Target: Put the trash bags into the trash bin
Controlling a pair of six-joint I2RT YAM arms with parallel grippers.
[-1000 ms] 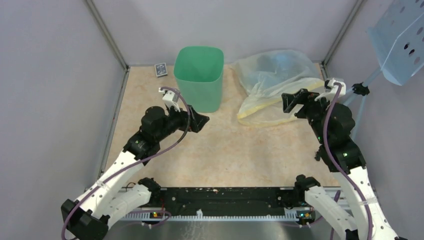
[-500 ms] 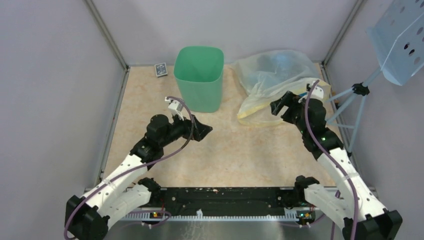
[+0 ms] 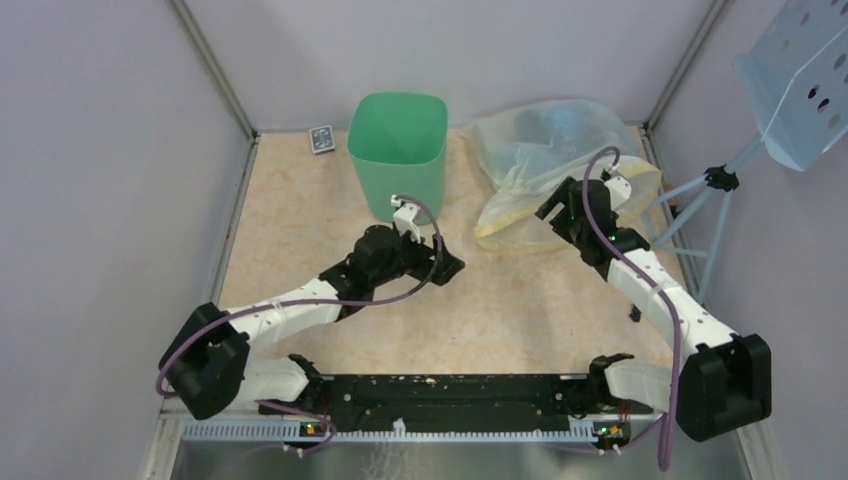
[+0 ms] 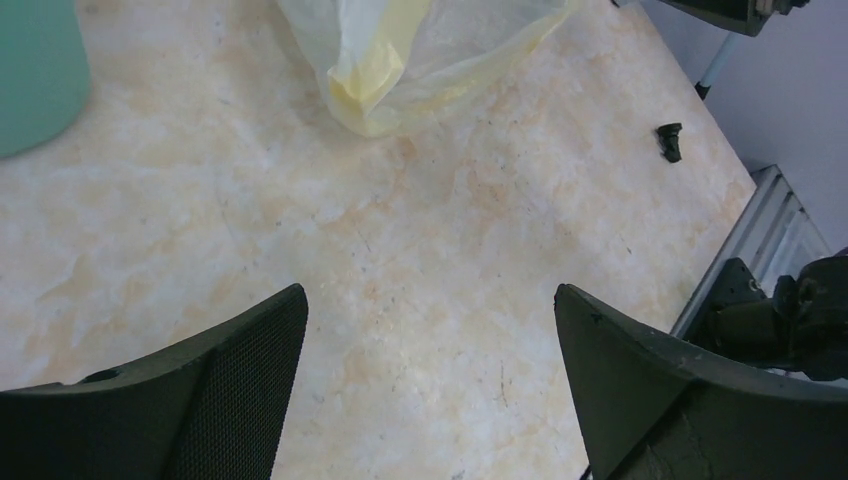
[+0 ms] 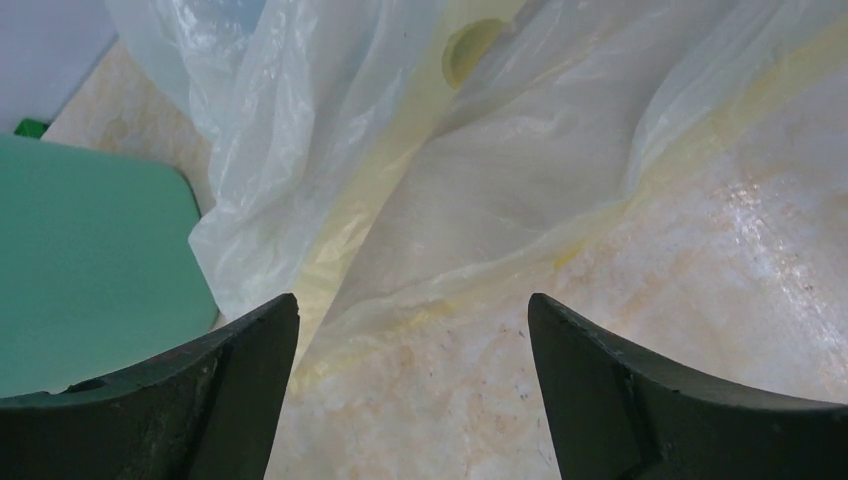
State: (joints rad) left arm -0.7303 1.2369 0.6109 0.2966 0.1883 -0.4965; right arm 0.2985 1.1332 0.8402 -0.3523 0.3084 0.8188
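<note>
Plain green trash bin; table mottled beige and cream, marble-fashion, with faint dark specks. The translucent trash bags show pale yellow along the folds and light blue deeper in. A small dark blue box carries a pale pattern too small to read. The left arm and right arm are white with black joints, trailing purple cables. Both the left gripper and right gripper are black, the left's fingers finely meshed. The walls are pale grey-lilac; a light blue panel is dotted with dark holes.
</note>
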